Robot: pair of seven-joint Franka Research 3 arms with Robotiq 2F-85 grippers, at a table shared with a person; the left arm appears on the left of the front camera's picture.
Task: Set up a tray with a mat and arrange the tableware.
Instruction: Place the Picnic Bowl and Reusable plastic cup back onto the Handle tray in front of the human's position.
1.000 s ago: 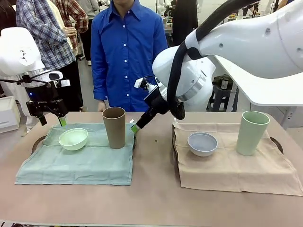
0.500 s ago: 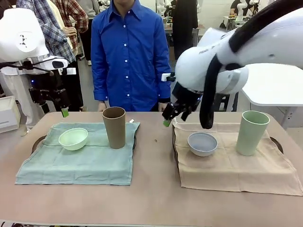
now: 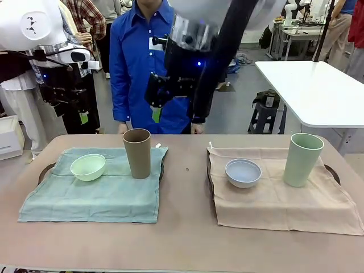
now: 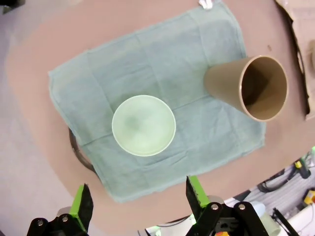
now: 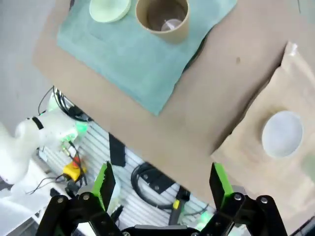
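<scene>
Overhead, both hands, left (image 3: 83,118) and right (image 3: 156,114), gape empty; bare table (image 3: 185,227) separates the two mats.

Robotics lab or test space, not a home. Two white robot arms, left one (image 3: 34,34) and right one (image 3: 216,23), work at a brown table (image 3: 182,227) with a person in a blue shirt (image 3: 151,62) standing at the far side. More people stand behind. White worktable (image 3: 313,91) to the right, a black stool (image 3: 264,116) under it, grey floor. Loose cables and a metal grille (image 5: 147,191) show below the table edge in the right wrist view.
</scene>
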